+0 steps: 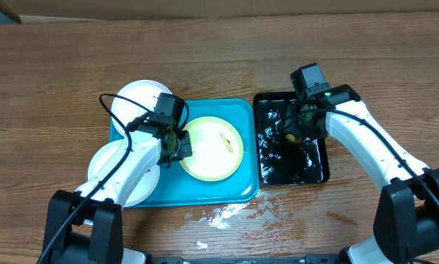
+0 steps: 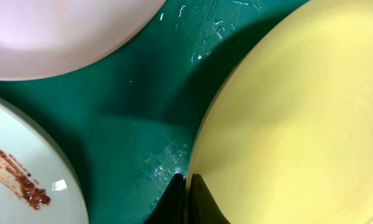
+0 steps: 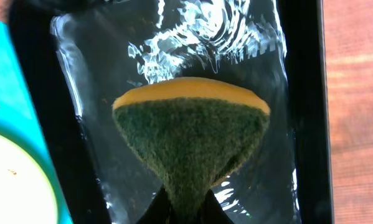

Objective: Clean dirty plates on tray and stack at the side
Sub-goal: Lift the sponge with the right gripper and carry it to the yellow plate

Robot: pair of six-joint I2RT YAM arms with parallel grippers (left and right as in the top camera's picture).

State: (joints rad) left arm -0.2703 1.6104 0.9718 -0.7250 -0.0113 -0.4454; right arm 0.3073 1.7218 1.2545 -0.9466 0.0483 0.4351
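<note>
A pale yellow-green plate [image 1: 213,150] [image 2: 298,112] lies on the right half of the turquoise tray [image 1: 204,192] [image 2: 136,106]. My left gripper [image 1: 179,144] [image 2: 187,177] is shut on that plate's left rim, one finger on each side of it. Two white plates overlap the tray's left side. The far one [image 1: 140,97] [image 2: 61,31] looks clean; the near one [image 1: 102,158] [image 2: 18,180] carries a red-brown smear and is partly under my left arm. My right gripper [image 1: 296,130] [image 3: 186,188] is shut on a yellow and green sponge [image 1: 288,136] [image 3: 189,137] above the black tray.
A glossy black tray [image 1: 307,172] [image 3: 301,93] holding water stands just right of the turquoise tray. White wet flecks [image 1: 219,215] lie on the wooden table in front of the trays. Cardboard lines the table's far edge.
</note>
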